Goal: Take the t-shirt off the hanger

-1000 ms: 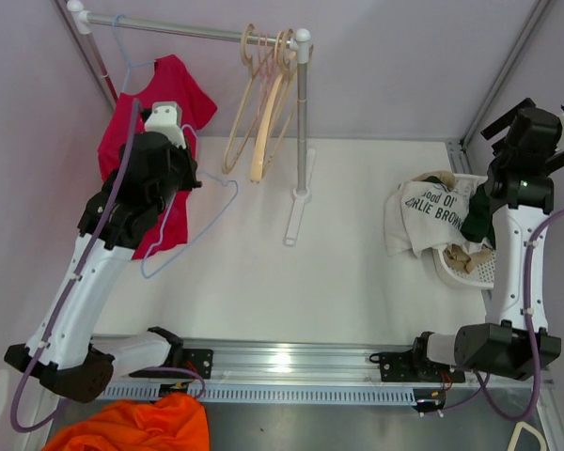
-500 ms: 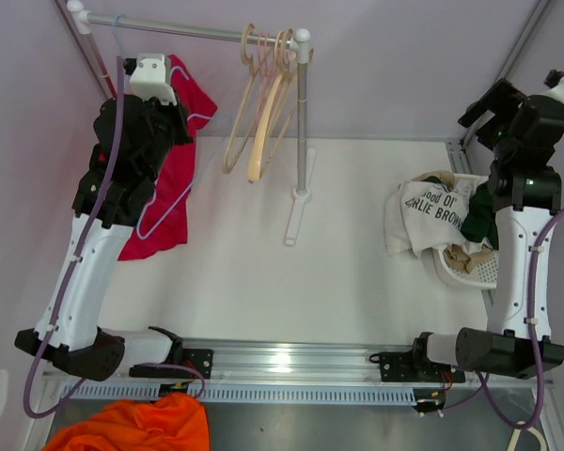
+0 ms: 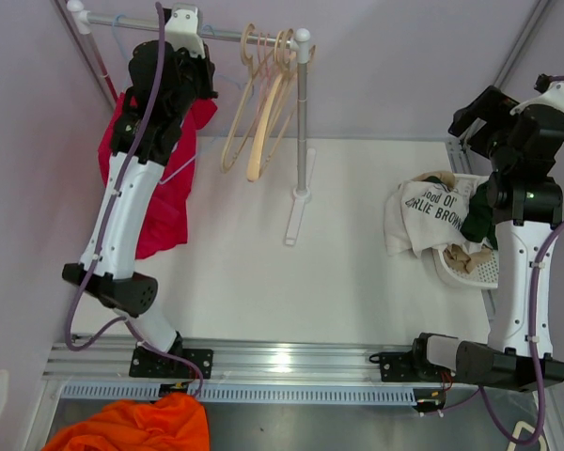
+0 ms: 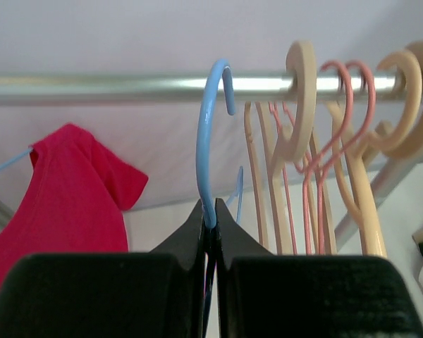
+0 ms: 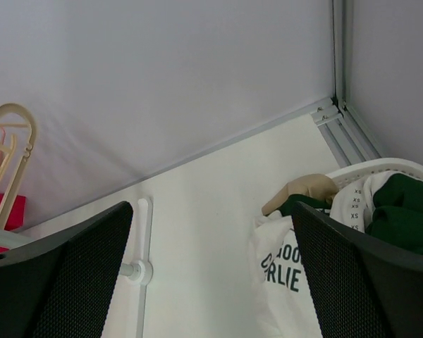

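Observation:
A red t-shirt (image 3: pixel 158 193) hangs at the left end of the rail (image 3: pixel 221 34); it also shows in the left wrist view (image 4: pixel 63 204), with a thin light-blue wire at its shoulder. My left gripper (image 4: pixel 210 213) is shut on the stem of an empty blue hanger (image 4: pixel 207 141). It holds the hook level with the rail (image 4: pixel 113 87), just in front of it. In the top view the left gripper (image 3: pixel 190 68) is up by the rail, right of the shirt. My right gripper (image 5: pixel 211 232) is open and empty, raised above the basket (image 3: pixel 475 268).
Several beige and pink hangers (image 3: pixel 263 103) hang at the rail's right end, next to the rack post (image 3: pixel 303 122). The white basket holds a white printed shirt (image 3: pixel 423 211) and green clothes. An orange cloth (image 3: pixel 136 427) lies below the front rail.
My left arm has risen from in front of the red shirt, carrying the blue hanger up to the rail. My right gripper has lifted and turned a little.

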